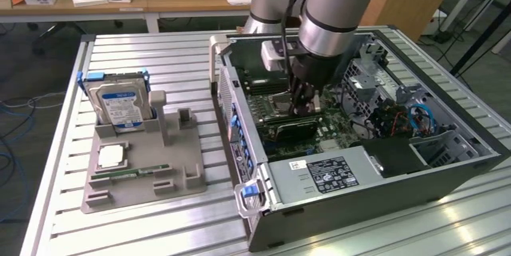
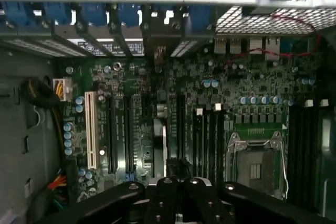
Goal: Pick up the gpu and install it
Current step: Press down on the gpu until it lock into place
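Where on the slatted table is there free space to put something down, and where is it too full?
Free: the slatted table strip between the grey parts holder and the open computer case, and the corner behind the hard drive. Crowded: inside the case, where the gripper hangs over the motherboard.

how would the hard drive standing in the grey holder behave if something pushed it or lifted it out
The hard drive looks like a rigid metal box: probably stiff and heavy for its size. It stands on end in a slot of the grey holder, so a high push might rock it, though the slot likely braces it.
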You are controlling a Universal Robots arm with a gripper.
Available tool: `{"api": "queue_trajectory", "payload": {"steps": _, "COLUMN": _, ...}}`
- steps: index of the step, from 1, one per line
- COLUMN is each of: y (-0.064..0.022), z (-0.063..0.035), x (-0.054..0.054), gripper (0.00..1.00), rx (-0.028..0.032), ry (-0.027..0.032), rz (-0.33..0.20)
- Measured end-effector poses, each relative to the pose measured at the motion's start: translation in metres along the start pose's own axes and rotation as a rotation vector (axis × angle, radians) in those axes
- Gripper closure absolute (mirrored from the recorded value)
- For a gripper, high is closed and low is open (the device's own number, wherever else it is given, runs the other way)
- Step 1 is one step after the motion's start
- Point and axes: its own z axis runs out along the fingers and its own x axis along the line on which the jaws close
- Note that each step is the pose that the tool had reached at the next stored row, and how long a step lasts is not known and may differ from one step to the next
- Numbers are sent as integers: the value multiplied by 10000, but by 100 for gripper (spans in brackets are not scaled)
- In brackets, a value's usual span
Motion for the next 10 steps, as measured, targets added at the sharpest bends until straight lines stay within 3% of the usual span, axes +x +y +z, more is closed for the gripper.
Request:
{"api": "queue_trajectory", "payload": {"steps": 5, "y": -20, "z": 81, "x": 145, "gripper": 89, "rx": 1, "ry": -1, "rz": -1}}
{"api": "queue_trajectory", "payload": {"steps": 10, "y": -29, "z": 146, "x": 91, "gripper": 89, "rx": 2, "ry": 0, "rz": 2}}
